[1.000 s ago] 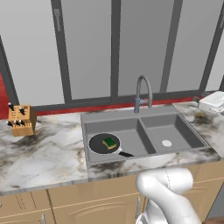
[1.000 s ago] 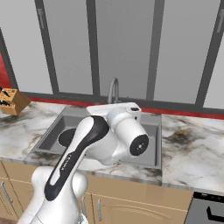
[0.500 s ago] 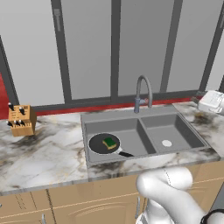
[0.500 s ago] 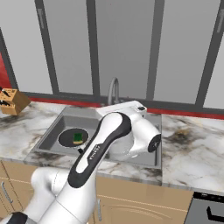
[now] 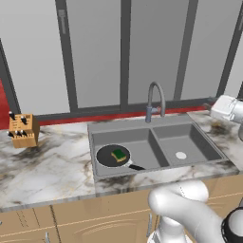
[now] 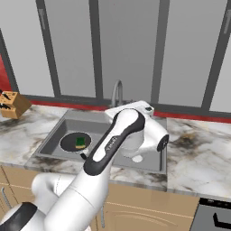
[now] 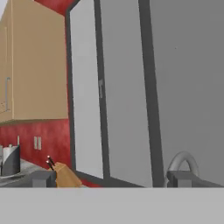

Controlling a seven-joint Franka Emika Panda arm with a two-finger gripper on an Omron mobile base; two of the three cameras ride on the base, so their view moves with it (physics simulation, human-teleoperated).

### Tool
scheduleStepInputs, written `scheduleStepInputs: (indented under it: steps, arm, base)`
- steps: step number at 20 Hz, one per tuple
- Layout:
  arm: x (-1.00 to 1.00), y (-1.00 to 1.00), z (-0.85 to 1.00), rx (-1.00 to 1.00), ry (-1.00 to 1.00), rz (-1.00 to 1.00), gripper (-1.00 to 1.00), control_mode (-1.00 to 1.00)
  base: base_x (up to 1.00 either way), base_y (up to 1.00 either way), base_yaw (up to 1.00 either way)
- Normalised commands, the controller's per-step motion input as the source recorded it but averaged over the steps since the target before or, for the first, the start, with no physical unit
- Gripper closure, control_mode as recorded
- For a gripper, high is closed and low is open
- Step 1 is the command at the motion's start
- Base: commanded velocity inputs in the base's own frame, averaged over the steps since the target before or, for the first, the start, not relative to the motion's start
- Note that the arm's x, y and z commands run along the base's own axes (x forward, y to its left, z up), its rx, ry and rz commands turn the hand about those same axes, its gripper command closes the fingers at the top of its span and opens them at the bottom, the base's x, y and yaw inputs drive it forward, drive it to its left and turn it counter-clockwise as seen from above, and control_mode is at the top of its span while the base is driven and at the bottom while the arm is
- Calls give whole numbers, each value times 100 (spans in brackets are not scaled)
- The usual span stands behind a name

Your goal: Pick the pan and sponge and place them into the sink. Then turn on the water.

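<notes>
The dark round pan (image 5: 110,155) (image 6: 73,141) lies in the left basin of the grey sink (image 5: 156,128) (image 6: 58,130), its short handle pointing toward the front. The green sponge (image 5: 119,154) (image 6: 80,142) rests inside the pan. The curved faucet (image 5: 154,98) (image 6: 117,92) (image 7: 182,161) stands behind the divider, and the water is out of view at its spout. My gripper (image 5: 212,103) (image 7: 111,179) hangs above the counter to the right of the sink, pointing left along it. It is open, its fingertips (image 7: 43,178) wide apart and empty.
A wooden knife block (image 5: 23,130) (image 6: 12,103) (image 7: 65,175) stands on the marble counter far left. Tall grey window panels (image 5: 123,52) run behind the sink. My bent arm (image 6: 122,135) hangs over the right basin. A stove corner (image 6: 216,216) shows at the lower right.
My arm has swung to the right over the sink, uncovering the pan and sponge in the right base view. Pan and sponge have not moved. The gripper stays open.
</notes>
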Motion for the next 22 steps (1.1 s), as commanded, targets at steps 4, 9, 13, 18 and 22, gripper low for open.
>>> scheduleStepInputs:
  steps: [4, 9, 13, 18, 22]
  arm:
    - [30, 10, -16, -3, -1, -15, -100, -100]
    - [23, 9, -22, -2, -4, -16, -100, -100]
    - [23, -1, -33, 6, -9, -10, -100, -100]
    - [26, -4, -29, 8, -11, -4, -100, -100]
    - [34, -3, -9, 3, -11, 0, -100, -100]
  base:
    - [0, 0, 0]
    - [0, 0, 0]
    - [0, 0, 0]
    - [0, 0, 0]
    - [0, 0, 0]
